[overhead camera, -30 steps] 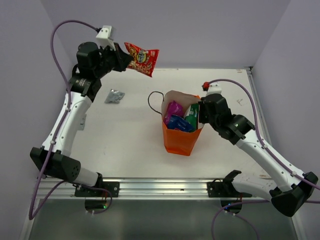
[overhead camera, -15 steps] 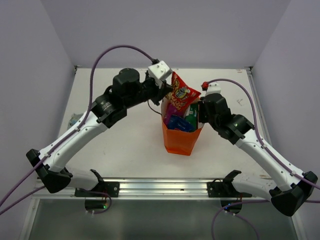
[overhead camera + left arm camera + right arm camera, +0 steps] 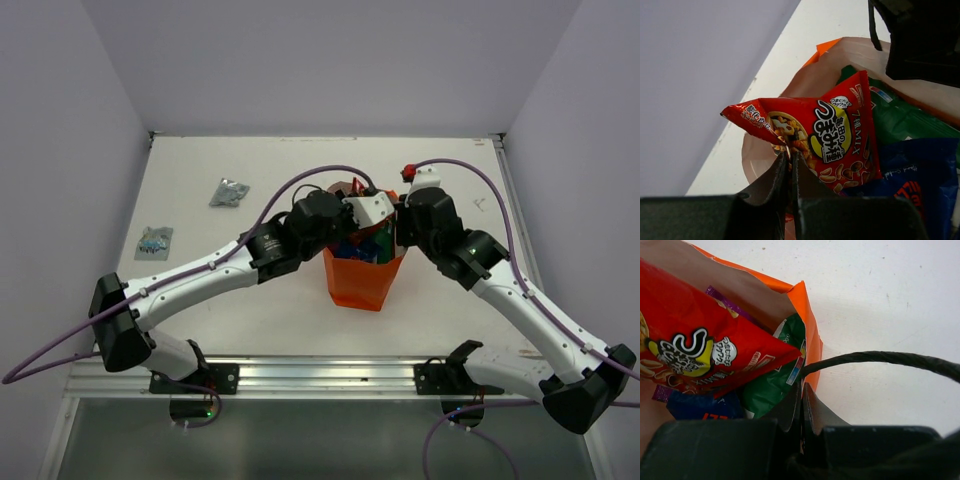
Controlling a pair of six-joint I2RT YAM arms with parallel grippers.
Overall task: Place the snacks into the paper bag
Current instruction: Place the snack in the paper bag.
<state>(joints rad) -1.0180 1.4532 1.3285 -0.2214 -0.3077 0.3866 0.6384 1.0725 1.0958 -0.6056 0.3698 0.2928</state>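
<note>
Crowding paper bag (image 3: 362, 285): red packet (image 3: 825, 135), left gripper (image 3: 790, 156); grey packet (image 3: 229, 192) aside.

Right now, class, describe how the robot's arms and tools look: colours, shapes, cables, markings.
Left arm and right arm have white tubular links with black joints. A purple cable trails along each. A white camera housing sits at each wrist; a small red cap marks the right one. Left tool and right tool have flat black fingers.

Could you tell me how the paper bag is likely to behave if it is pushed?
The bag is probably light and apt to tip: it stands tall on a small base, with the right gripper shut on its rim. Its paper wall looks creased, so it would likely buckle.
</note>
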